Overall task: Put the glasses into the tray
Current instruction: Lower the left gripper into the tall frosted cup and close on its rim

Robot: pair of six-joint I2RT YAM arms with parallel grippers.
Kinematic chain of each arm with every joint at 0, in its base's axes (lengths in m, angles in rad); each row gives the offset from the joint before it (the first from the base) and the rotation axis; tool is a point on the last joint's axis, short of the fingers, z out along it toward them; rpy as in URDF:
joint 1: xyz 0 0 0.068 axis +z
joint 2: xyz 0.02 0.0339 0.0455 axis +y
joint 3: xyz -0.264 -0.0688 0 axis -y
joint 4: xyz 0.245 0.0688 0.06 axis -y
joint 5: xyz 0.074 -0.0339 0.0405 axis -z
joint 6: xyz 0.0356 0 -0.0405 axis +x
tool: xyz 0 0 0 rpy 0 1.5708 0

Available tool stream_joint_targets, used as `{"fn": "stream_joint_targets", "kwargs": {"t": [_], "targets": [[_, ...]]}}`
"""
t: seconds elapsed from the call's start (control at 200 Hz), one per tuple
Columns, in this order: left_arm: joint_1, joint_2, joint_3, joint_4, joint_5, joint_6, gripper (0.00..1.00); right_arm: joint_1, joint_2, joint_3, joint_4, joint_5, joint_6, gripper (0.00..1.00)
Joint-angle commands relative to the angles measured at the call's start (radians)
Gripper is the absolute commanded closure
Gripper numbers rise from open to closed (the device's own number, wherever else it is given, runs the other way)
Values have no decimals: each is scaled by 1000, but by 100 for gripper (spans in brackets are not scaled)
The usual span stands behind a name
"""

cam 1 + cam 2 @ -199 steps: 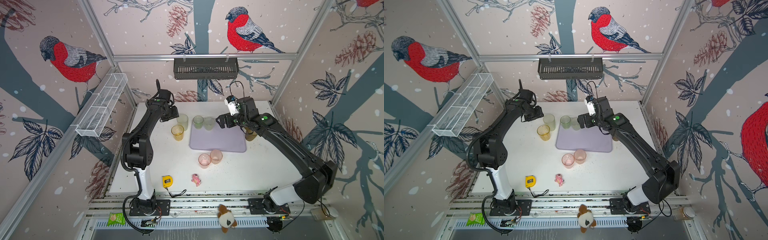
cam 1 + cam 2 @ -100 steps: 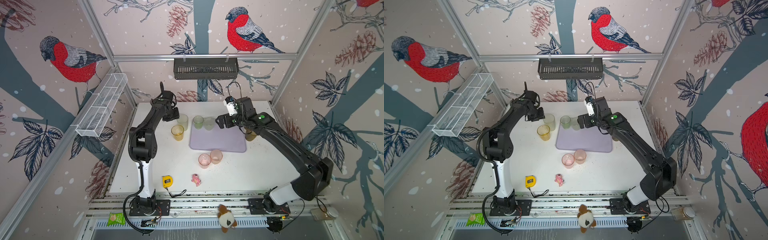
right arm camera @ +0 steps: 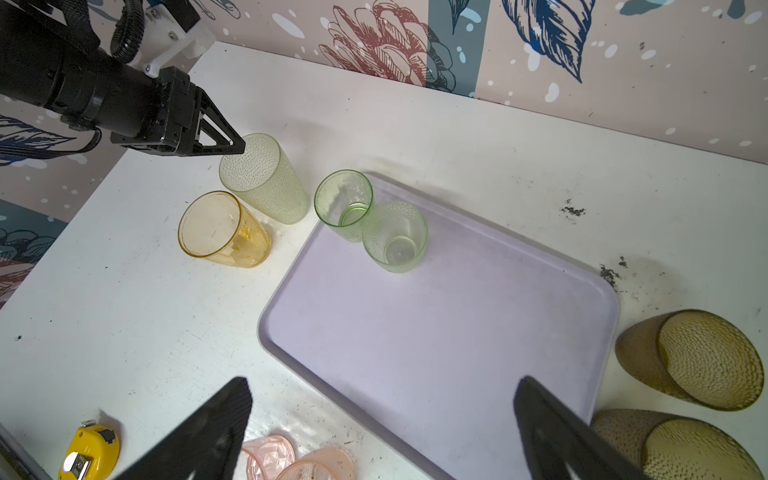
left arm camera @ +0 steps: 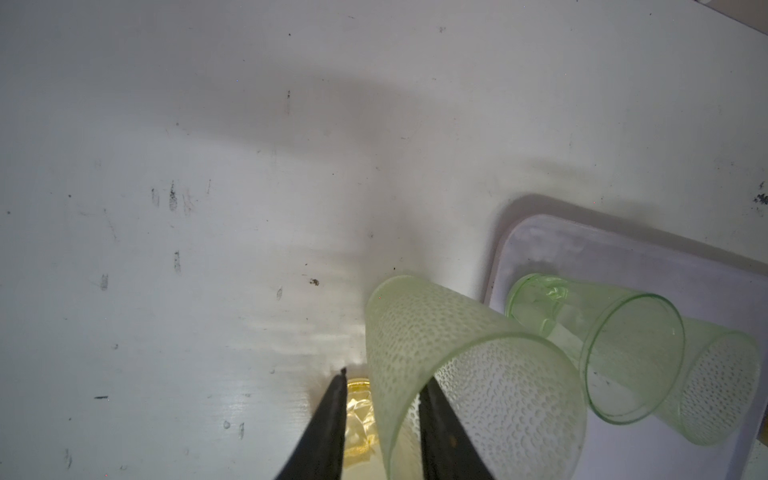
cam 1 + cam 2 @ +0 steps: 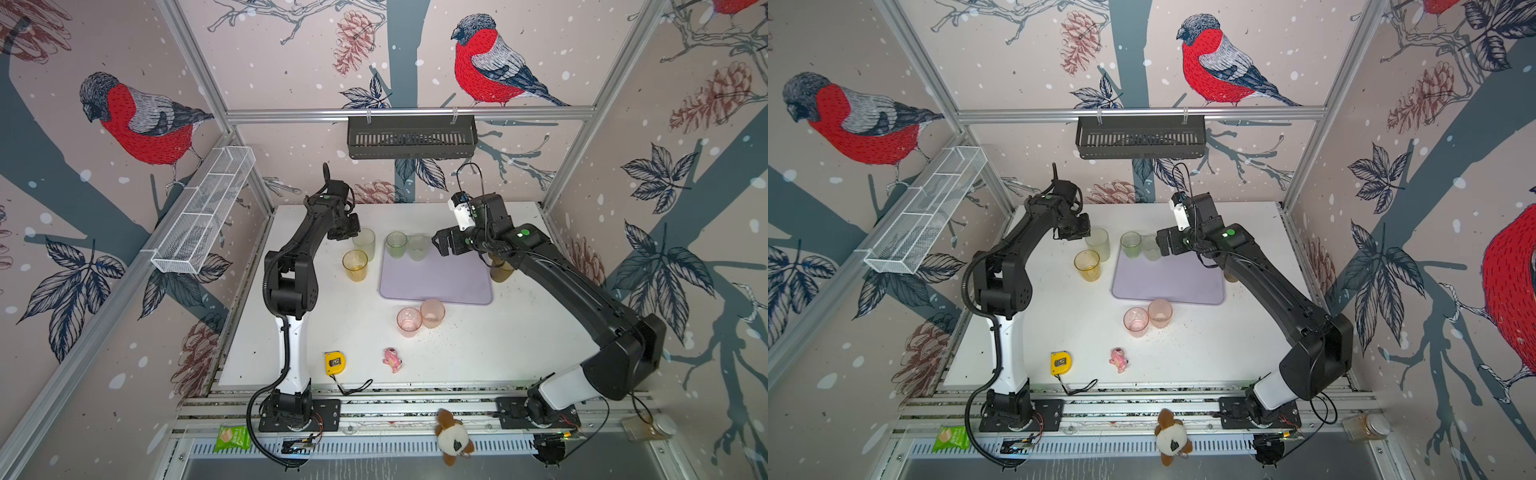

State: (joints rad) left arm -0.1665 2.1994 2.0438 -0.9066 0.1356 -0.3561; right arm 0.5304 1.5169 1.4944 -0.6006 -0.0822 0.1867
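Narrows left pincer (image 4: 384, 376) further, astride wall of frosted tumbler (image 4: 457, 353) just beside tray (image 4: 623, 249), not yet clamped; holds right pincer (image 3: 382, 381) wide apart. Grasping step; calls next for pinch, lift onto tray.

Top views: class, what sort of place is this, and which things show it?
Probably a robot test cell, not a home: a left arm and right arm bolted to rails before a white table, an aluminium frame hung with bird wallpaper, and props like a tape measure.
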Motion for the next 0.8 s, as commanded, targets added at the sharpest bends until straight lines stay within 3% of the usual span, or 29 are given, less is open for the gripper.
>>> {"fn": "stream_joint_targets", "kwargs": {"t": [0.0, 0.795], "targets": [[3, 7, 15, -38, 9, 19, 70, 0, 0, 9, -4, 9, -2, 0], [-9, 6, 16, -61, -16, 28, 87, -33, -27, -20, 19, 9, -3, 0]]}}
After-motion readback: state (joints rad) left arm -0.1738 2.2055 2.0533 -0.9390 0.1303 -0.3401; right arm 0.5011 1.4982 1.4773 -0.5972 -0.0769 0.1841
